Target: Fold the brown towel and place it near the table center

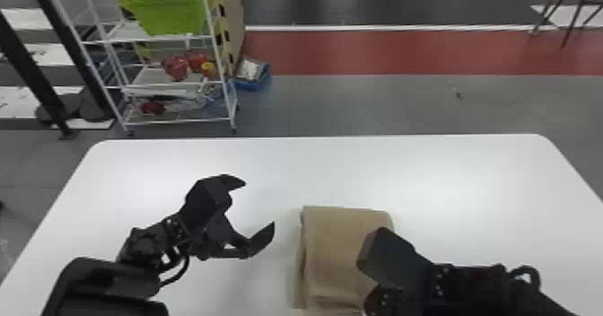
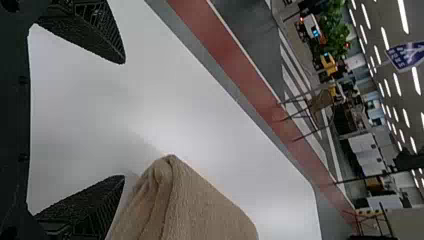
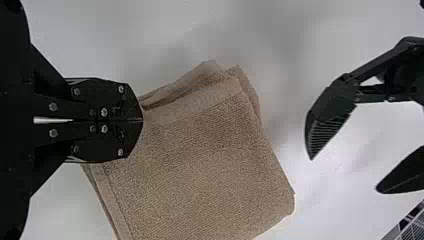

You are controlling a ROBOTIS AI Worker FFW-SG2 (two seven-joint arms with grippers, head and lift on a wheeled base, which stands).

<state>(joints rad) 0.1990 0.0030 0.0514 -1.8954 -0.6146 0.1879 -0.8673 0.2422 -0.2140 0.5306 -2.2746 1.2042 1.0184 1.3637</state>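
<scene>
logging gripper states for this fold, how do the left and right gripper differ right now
The left gripper has its jaws spread wide, while the right gripper has its jaws closed together.
In the head view, the left gripper is left of the brown towel, over bare table, while the right gripper overlaps the towel's right part.
Both are black.
</scene>
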